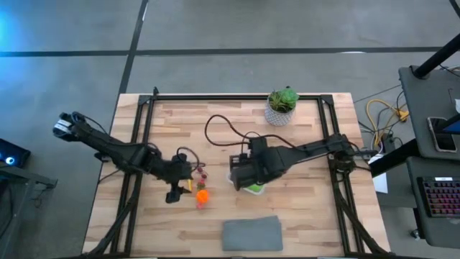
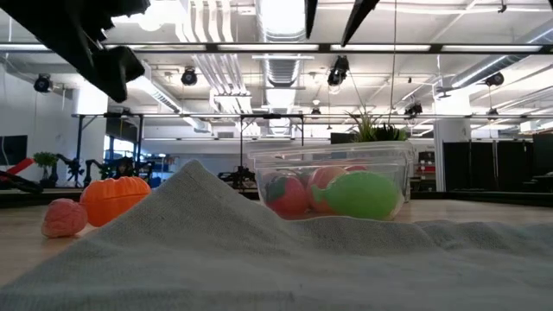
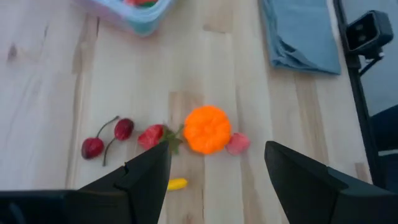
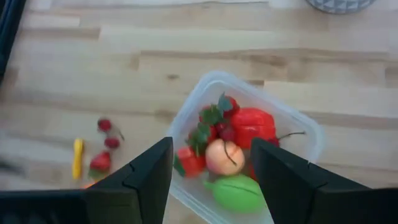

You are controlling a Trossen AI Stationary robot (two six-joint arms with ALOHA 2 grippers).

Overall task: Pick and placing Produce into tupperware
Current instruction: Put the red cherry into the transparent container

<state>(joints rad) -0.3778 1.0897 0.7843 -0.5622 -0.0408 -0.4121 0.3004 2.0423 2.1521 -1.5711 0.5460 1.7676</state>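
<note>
**Loose produce left of the tub, both pincers open**

The tupperware (image 4: 245, 149) sits near the middle of the counter (image 1: 309, 208), already carrying a green piece (image 4: 236, 193), a peach-yellow one (image 4: 224, 155), a red pepper-like piece (image 4: 252, 124) and some leafy bits. The right pincer (image 4: 211, 180) hangs directly over it, fingers apart and nothing between them.

The remaining produce lies in a loose cluster to the left of the tub: an orange pumpkin (image 3: 207, 129), a small pink piece (image 3: 237, 144) touching it, a strawberry (image 3: 152, 135) just beside it, a pair of cherries (image 3: 106, 138) on thin stems, and a small yellow piece (image 3: 177, 184). The left pincer (image 3: 214, 171) hovers above this cluster, fingers apart and empty, with the pumpkin showing between them.

These look like light, hollow toys, probably smooth and fairly stiff. The pumpkin is round and ribbed, so it may roll or slip; a grip across its widest part seems safest. The cherries are tiny, and pinching one berry rather than the stem looks more reliable. Neighbouring pieces sit close enough to be nudged.

A grey cloth (image 1: 251, 234) lies near the counter's front edge, a potted plant (image 1: 282, 106) at the back.
</note>
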